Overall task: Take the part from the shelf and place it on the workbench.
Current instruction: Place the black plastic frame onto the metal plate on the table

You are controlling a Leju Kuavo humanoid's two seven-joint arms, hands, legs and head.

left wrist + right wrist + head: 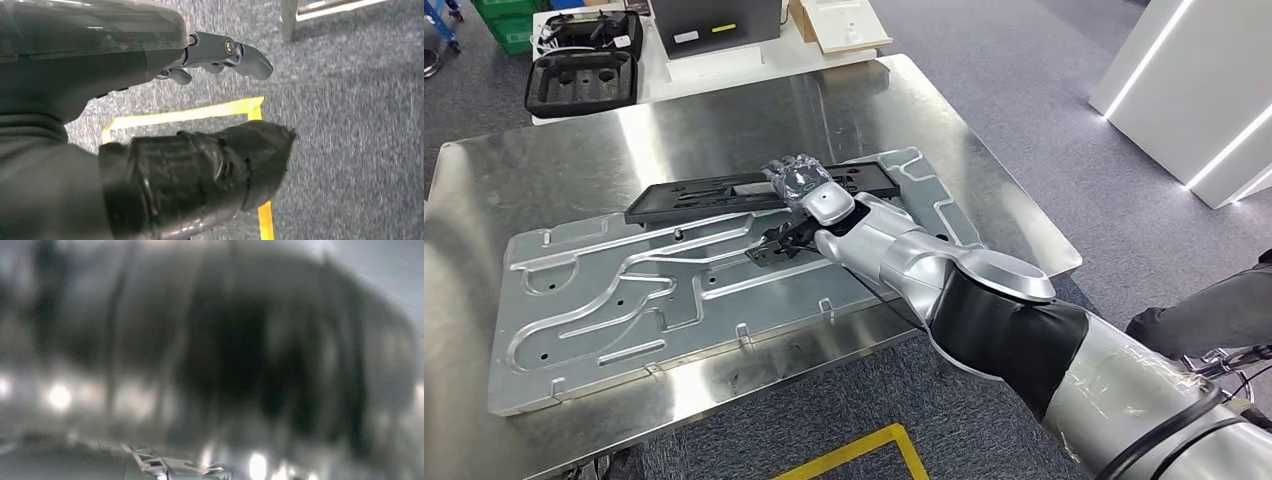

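Long black part (724,194) lies flat across the far edge of the embossed metal panel (624,300) on the steel workbench (544,170). Right hand (802,185) is over the part's right portion, fingers on it; grip unclear. Left hand (225,55) hangs over grey carpet (350,125), fingers apart, holding nothing. No legible writing.

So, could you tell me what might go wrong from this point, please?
1. The right hand holds the long black part near its middle, so either end might tip or swing when let go.
2. The part lies over the ribbed metal panel on the workbench; set on those ridges, it may rock or slide.
3. The right wrist view is blurred, so the grip cannot be checked closely.
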